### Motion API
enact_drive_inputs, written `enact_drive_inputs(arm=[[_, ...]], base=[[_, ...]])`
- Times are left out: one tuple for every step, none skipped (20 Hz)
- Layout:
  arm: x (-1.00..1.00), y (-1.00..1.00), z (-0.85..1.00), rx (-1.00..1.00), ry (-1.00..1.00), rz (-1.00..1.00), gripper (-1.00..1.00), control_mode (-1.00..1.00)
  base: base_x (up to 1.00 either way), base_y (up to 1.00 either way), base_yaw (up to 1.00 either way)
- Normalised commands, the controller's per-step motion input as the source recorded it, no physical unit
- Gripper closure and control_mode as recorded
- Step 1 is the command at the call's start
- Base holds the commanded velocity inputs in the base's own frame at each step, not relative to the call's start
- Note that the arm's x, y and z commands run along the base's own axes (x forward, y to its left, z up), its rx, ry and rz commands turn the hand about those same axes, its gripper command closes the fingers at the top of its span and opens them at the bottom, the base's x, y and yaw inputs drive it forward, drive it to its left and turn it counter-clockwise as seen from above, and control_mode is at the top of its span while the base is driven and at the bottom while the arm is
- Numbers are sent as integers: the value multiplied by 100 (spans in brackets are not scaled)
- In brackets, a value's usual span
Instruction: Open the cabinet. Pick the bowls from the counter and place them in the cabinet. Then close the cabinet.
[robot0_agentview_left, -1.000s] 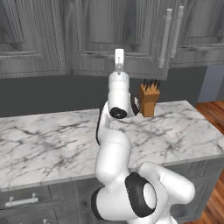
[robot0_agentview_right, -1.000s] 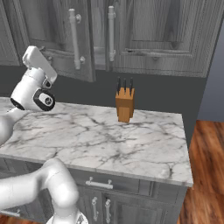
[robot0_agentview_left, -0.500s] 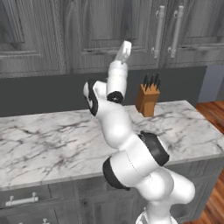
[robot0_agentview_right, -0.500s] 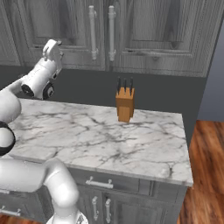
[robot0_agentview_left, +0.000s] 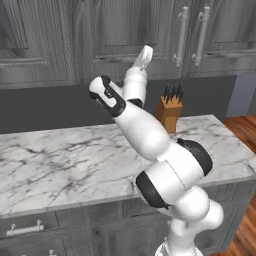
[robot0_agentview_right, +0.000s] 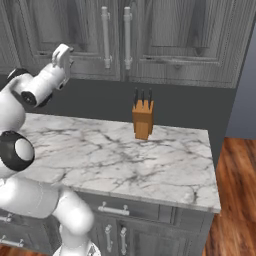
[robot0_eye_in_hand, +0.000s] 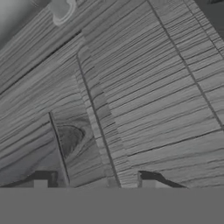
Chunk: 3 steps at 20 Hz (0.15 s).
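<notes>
We see the wall cabinet with its doors closed and the marble surface below carrying the knife block; no bowls appear on the stretch we can see. Our gripper is raised against the door panel, beside the bar handles rather than on them. Its fingertips stand apart with nothing between, though their edges are blurry. We risk closing on flat wood and missing the handle.

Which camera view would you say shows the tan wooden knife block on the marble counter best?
The right base view: the tan wooden knife block stands unobstructed on the white marble counter, with its dark handles visible. In the left base view the white arm hides part of the block.
</notes>
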Motion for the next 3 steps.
enact_drive_inputs(arm=[[100,-6,61,8,19,11,-100,-100],[100,-6,57,7,16,11,-100,-100],[100,-6,51,7,13,11,-100,-100]], base=[[0,0,0],[0,0,0],[0,0,0]])
